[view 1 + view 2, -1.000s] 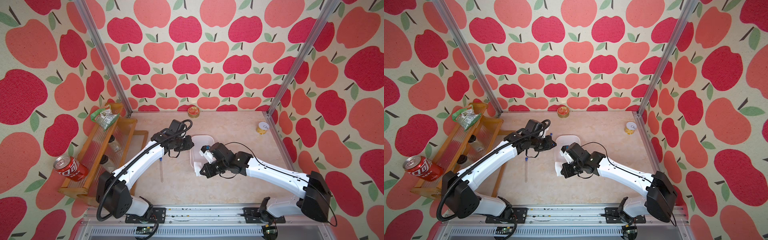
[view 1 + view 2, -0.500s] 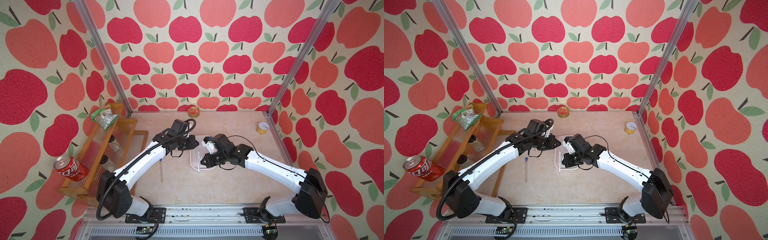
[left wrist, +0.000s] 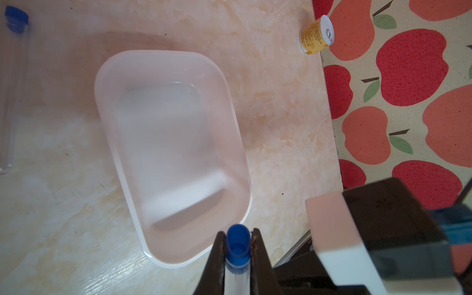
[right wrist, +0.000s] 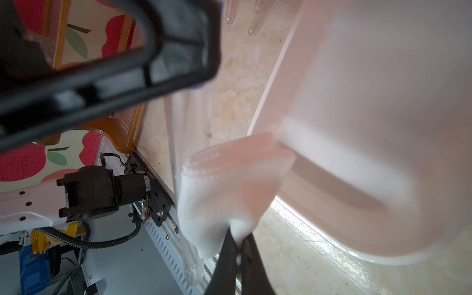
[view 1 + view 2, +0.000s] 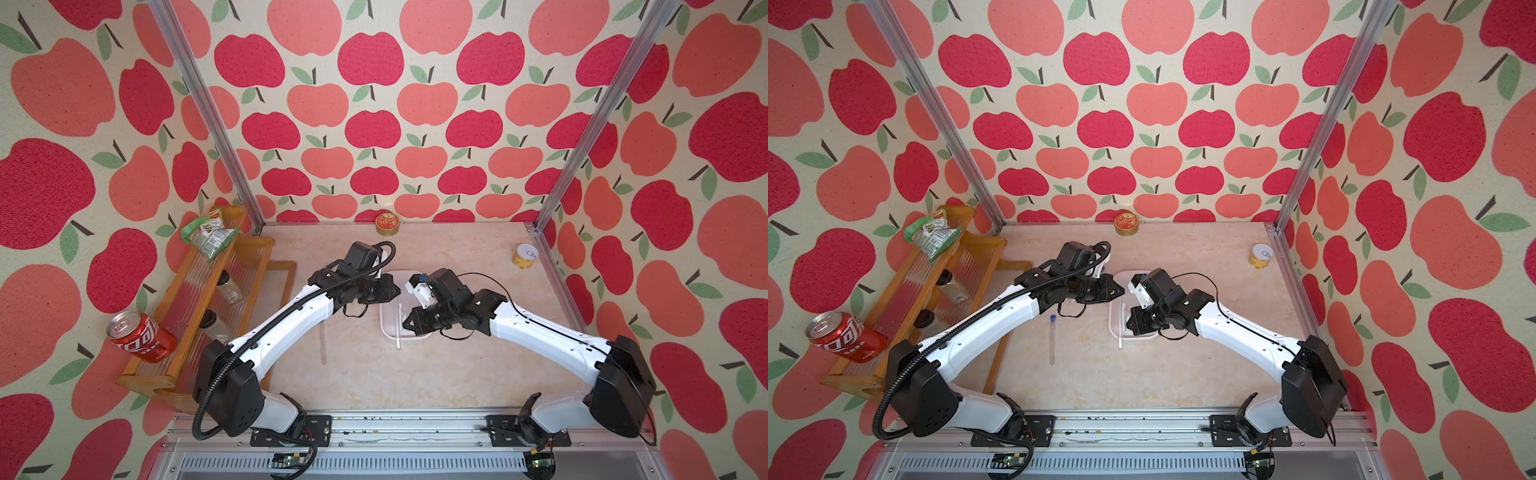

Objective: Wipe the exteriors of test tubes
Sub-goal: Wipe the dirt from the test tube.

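Mid-wipe over the tub (image 3: 163, 52): left gripper (image 3: 238, 245) pinches a tube (image 3: 235, 279), right gripper (image 4: 238, 240) pinches cloth (image 4: 224, 184) beside it; next, likely stroke cloth lengthwise.

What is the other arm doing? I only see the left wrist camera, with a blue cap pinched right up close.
Observer: The right end effector is shut on a folded white cloth.
Operator: Is the cloth on my tube?
Observer: Yes, it covers part of the test tube that the left end effector holds; the rounded end sticks out past it.
Operator: Anything fun off to the side?
Observer: A red soda can lies tilted on the wooden rack, in both top views.
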Tool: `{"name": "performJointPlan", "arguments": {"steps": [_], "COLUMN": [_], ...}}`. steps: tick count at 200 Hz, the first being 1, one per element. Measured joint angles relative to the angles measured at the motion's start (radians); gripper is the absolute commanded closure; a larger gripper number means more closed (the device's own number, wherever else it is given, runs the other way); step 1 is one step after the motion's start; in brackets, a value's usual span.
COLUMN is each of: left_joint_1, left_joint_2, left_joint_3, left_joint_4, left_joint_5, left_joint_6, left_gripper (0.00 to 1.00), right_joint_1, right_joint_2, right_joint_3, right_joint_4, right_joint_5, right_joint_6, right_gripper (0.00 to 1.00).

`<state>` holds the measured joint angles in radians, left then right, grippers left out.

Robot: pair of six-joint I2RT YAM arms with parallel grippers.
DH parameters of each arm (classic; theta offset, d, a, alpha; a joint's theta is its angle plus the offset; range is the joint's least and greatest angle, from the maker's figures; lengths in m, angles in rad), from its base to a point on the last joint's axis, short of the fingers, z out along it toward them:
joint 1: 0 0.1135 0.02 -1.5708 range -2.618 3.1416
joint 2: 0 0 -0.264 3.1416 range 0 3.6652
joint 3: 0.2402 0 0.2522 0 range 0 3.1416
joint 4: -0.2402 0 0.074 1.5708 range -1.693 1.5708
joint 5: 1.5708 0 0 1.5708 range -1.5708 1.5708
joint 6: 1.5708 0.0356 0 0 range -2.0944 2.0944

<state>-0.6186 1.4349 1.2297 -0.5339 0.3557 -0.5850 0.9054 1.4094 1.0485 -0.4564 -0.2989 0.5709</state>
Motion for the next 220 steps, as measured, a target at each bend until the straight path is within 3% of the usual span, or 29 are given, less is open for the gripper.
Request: {"name": "performJointPlan", "arguments": {"steps": [54,118,220], "left_joint_1": [0.000,0.001,-0.002], "left_joint_2": [0.000,-0.014,-0.023], "left_joint_3": [0.000,0.005,0.009], "left_joint_4": [0.000,0.001,0.082], "left_joint_5": [0.001,0.019,0.111], "left_joint_6": [0.000,-0.005,-0.061], "left_gripper": [1.00,1.00,1.00], "right_joint_1": [0.054,0.050,0.078], "right_joint_2": [-0.137,-0.161,-0.198], "right_joint_3": [-0.143,-0.157,-0.157], "right_joint_4": [0.017,-0.122,-0.087], "right_joint_5": [-0.004,0.180,0.119], "right_joint_6": [0.000,-0.029,-0.047], "right_gripper": [1.00,1.00,1.00]}}
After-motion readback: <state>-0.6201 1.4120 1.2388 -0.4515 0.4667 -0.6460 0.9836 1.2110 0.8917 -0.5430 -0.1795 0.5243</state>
